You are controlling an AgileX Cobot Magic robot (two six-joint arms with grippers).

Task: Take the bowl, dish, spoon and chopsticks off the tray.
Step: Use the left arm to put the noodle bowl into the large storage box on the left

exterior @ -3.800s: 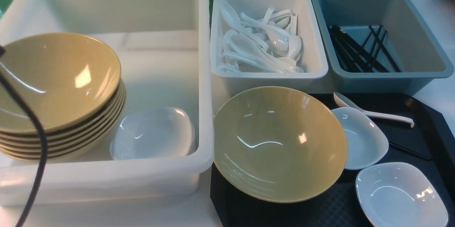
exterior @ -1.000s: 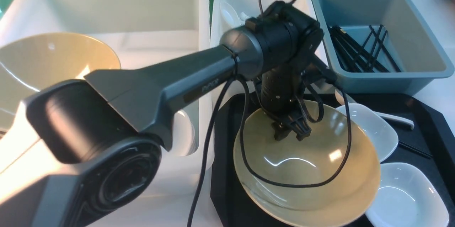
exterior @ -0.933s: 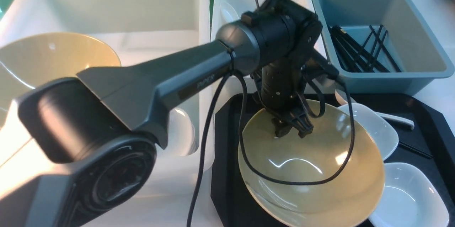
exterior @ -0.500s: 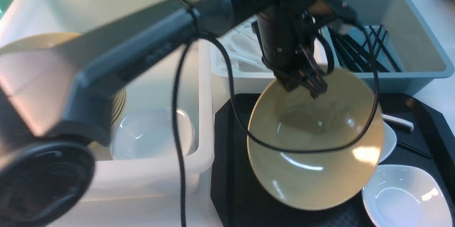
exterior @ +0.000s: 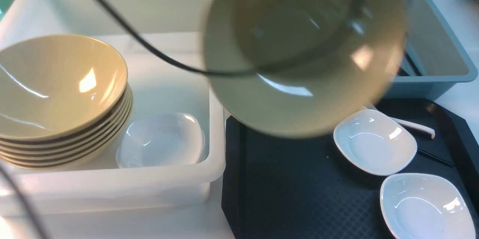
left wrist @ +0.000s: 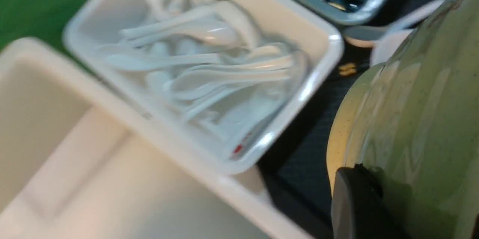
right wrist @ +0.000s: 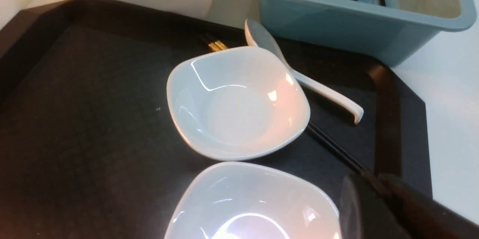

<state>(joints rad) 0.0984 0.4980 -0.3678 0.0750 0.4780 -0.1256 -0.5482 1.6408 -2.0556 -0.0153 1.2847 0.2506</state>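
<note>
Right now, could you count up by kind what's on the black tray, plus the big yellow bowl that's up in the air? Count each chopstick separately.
Yellow bowl, in the air: 1
White dishes: 2
White spoon: 1
Black chopsticks, partly under a dish: 2
Total: 6

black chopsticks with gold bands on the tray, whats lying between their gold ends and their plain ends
The white squarish ceramic dish lies over their middle; the right wrist view shows both ends of the chopsticks.
</note>
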